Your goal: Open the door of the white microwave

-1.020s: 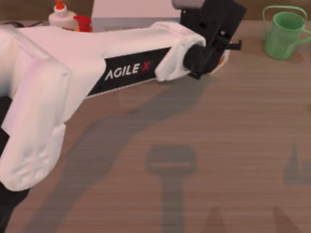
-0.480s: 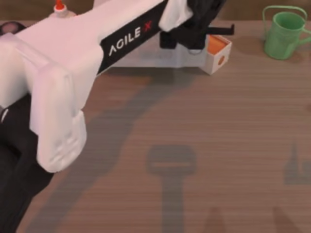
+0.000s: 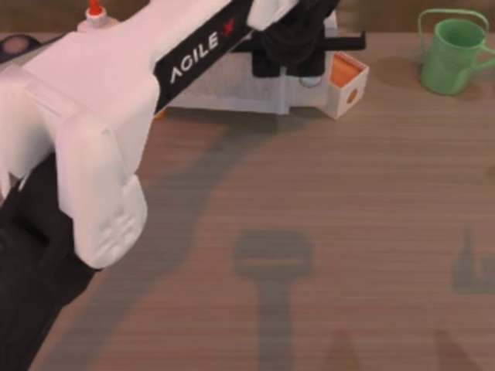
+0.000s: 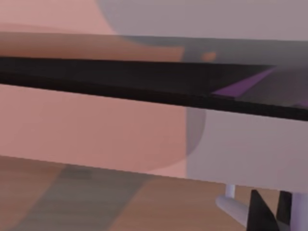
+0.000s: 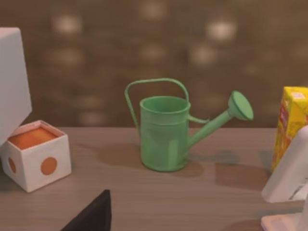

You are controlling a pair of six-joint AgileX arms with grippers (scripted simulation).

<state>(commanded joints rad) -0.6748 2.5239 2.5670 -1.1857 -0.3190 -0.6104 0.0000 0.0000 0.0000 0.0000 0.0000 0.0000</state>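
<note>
The white microwave (image 3: 303,97) stands at the table's back, mostly under my left arm. Its door (image 3: 224,89) shows as a pale speckled panel below the arm. In the left wrist view the door (image 4: 240,154) fills the frame, with a dark band holding a purple patch running along it. How far the door stands from the body I cannot tell. My left gripper (image 4: 279,216) is at the door's grey bar handle (image 4: 230,206), with dark fingertips on either side of the bar. In the top view it sits at the microwave's front (image 3: 298,46). My right gripper (image 5: 96,216) is parked off to the right.
A small white box with orange inside (image 3: 346,83) stands just right of the microwave. A green watering can (image 3: 456,58) is at the back right. A glue bottle with an orange cap (image 3: 94,11) is at the back left. A yellow carton (image 5: 291,125) stands to the right of the can.
My left arm has swung toward the back and left, carrying its gripper with it. This uncovered the microwave's front panel and the orange-filled box. The last half second shows only a slight further shift.
</note>
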